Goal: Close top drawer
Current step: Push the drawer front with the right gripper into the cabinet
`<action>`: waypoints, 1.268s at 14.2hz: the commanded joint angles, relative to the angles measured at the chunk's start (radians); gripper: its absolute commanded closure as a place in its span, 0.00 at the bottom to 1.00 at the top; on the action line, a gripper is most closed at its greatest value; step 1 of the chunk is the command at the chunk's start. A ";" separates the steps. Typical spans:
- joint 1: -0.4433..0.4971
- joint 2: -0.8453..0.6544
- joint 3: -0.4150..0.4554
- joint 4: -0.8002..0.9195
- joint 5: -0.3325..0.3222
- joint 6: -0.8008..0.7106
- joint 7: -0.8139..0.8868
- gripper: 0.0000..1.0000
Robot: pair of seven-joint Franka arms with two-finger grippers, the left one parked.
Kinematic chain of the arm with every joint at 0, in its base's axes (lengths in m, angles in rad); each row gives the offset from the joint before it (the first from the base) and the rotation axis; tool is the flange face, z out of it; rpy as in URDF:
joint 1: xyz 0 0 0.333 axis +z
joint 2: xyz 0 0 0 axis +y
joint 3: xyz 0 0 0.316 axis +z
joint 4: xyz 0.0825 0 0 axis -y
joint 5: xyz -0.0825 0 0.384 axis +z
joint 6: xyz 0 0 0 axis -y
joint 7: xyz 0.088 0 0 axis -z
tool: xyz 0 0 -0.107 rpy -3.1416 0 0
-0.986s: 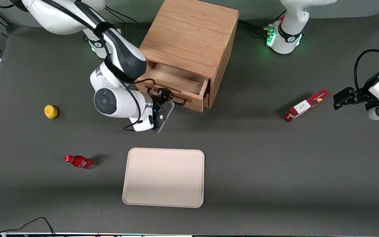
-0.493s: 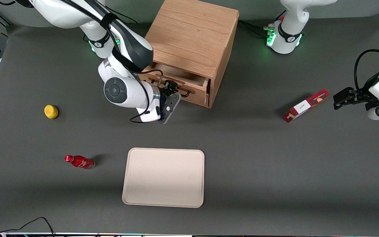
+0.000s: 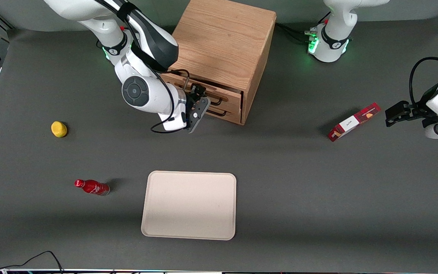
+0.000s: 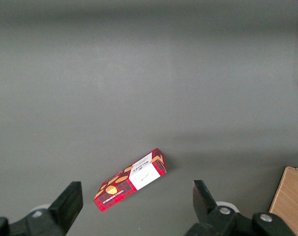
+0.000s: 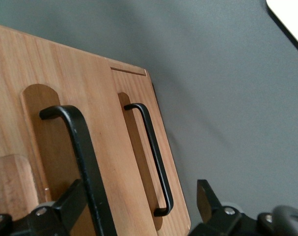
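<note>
- The oak cabinet [image 3: 224, 45] stands on the dark grey tabletop [image 3: 299, 182], farther from the front camera than the tray.
- The top drawer [image 3: 219, 94] is still slightly open, its front a little out from the cabinet's face in the front view.
- The lower drawer [image 5: 139, 147] sits just beneath it; its black handle [image 5: 151, 157] shows whole in the right wrist view.
- The tool [image 3: 198, 99] is right in front of the top drawer, at its black wire handle [image 5: 82, 162].
- In the right wrist view its two fingers [image 5: 65, 206] are spread apart with the top handle running between them; whether they touch the handle cannot be told.
- A beige tray [image 3: 189, 205] lies nearer the front camera than the cabinet.
- A red bottle [image 3: 91, 187] lies on its side and a yellow lemon-like fruit [image 3: 59, 129] sits toward the working arm's end.
- A red snack box [image 3: 353, 121] lies toward the parked arm's end.
</note>
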 commanded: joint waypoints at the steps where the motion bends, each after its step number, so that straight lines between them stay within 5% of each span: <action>1: -0.011 -0.073 0.009 -0.099 0.058 0.054 0.011 0.00; 18: -0.029 -0.108 0.019 -0.054 0.098 -0.019 0.011 0.00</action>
